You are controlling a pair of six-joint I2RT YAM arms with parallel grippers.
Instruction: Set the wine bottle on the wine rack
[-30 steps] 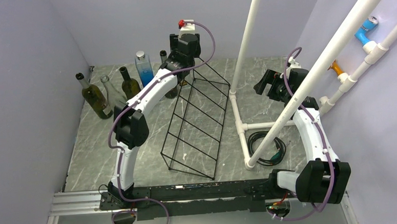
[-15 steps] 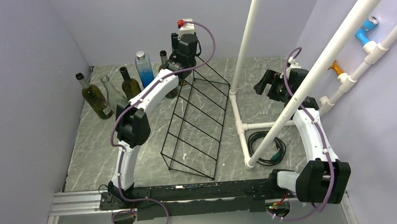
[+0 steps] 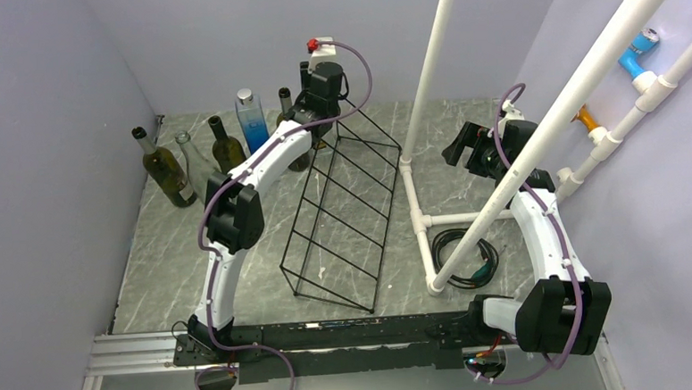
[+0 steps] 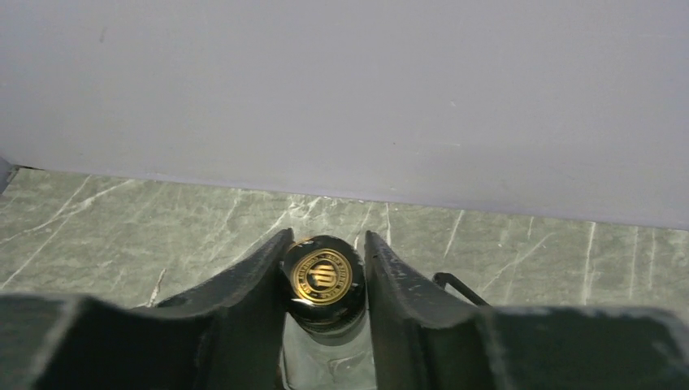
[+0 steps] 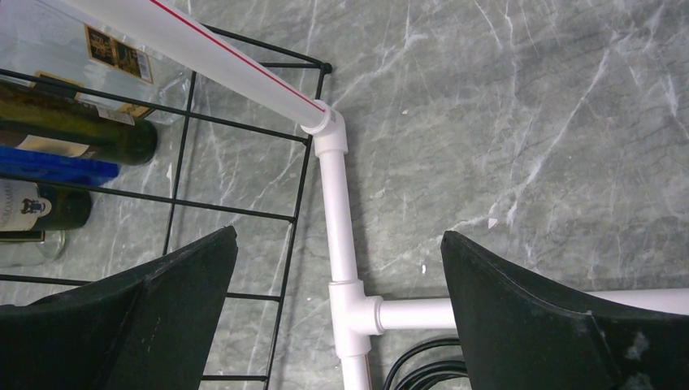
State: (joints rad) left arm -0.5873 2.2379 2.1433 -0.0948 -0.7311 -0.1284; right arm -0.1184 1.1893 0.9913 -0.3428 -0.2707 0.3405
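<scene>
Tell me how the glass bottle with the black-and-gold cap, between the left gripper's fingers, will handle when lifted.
The glass bottle stands upright, pinched only at its cap by the left gripper, so it will probably swing or tilt. The smooth round cap looks slippery against the flat fingers. Being glass, it is likely heavy and would break if dropped.

My arms (image 3: 253,164): white shells, black joints; purple cables (image 3: 372,68) looped along; claw fingers (image 4: 244,305) matte black, scuffed.
</scene>
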